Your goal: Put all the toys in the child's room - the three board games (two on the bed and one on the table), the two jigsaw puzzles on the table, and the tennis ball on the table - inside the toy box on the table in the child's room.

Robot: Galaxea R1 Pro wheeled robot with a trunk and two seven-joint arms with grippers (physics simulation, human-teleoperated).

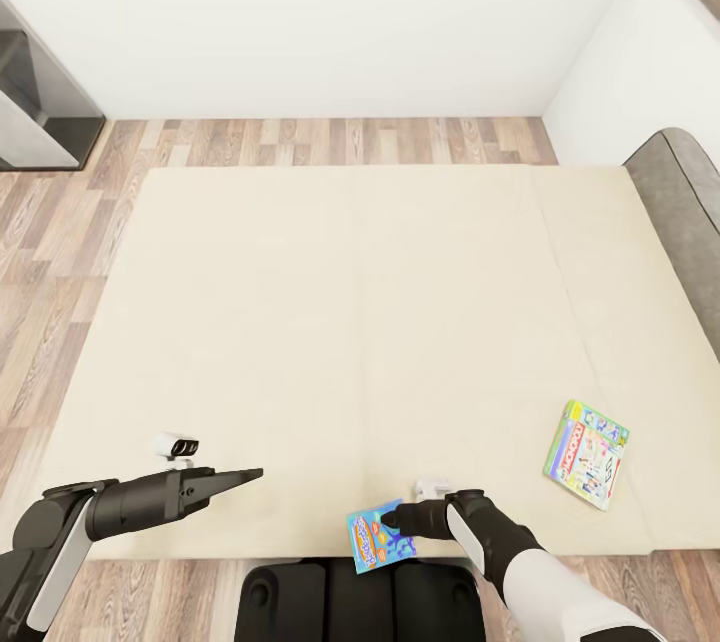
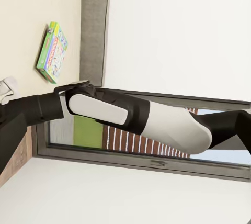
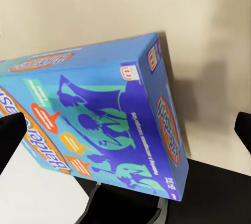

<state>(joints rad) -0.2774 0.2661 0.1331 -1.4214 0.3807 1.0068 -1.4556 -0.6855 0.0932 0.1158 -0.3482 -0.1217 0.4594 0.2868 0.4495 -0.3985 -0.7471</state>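
standing at the long side of the bed (image 1: 300,322), looking down over the cream mattress. blue board game (image 1: 380,539) lying flat at the near edge of the mattress, partly overhanging toward the robot's dark base. right end effector (image 1: 398,520) at the box's upper right corner in the head view, apparently touching or just above it; contact not clear. in the right wrist view, blue board game (image 3: 99,130) sitting between two dark fingertips (image 3: 10,135) set wide apart at the frame's sides, so jaws open and holding nothing yet. long axis of the box running roughly away from the robot, tilted a little; box directly ahead of the right end effector and close, so right arm clearly the nearer. judged next need: closing across the box's short width, with care at the edge, since a nudge could tip it off the mattress.

second board game (image 1: 587,453), green-edged with a red banner, flat on the mattress well to the right, near the grey headboard (image 1: 680,222).

left end effector (image 1: 240,475) hovering low over the mattress, well apart from both boxes; fingers wide apart, empty.
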